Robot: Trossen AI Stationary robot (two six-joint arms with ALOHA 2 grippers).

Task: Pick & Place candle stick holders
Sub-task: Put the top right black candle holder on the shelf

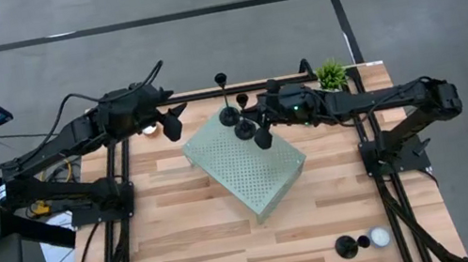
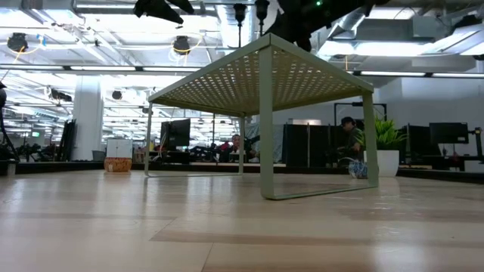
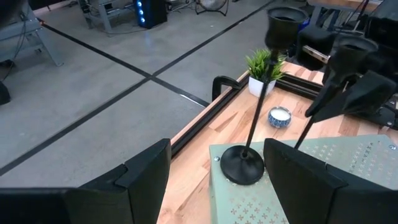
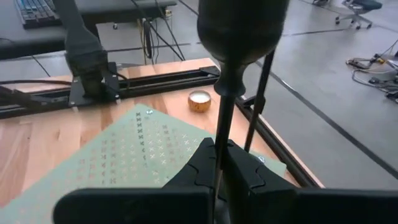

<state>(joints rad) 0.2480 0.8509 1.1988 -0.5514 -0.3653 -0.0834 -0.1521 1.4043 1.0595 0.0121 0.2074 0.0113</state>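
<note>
Right wrist: end effector (image 4: 219,163) around holder stem (image 4: 224,118).

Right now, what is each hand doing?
Left hand: open, empty.
Right hand: shut on a matte black disc-based candle stick holder stem.

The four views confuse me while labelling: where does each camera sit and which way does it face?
High view: overhead, straight down on the table; both arms show.
Low view: at tabletop level, facing the room under the green perforated stand.
Left wrist view: past open left end effector to a candle stick holder.
Right wrist view: right end effector shut on held holder.
Shared: both wrist views show the stand.
</note>
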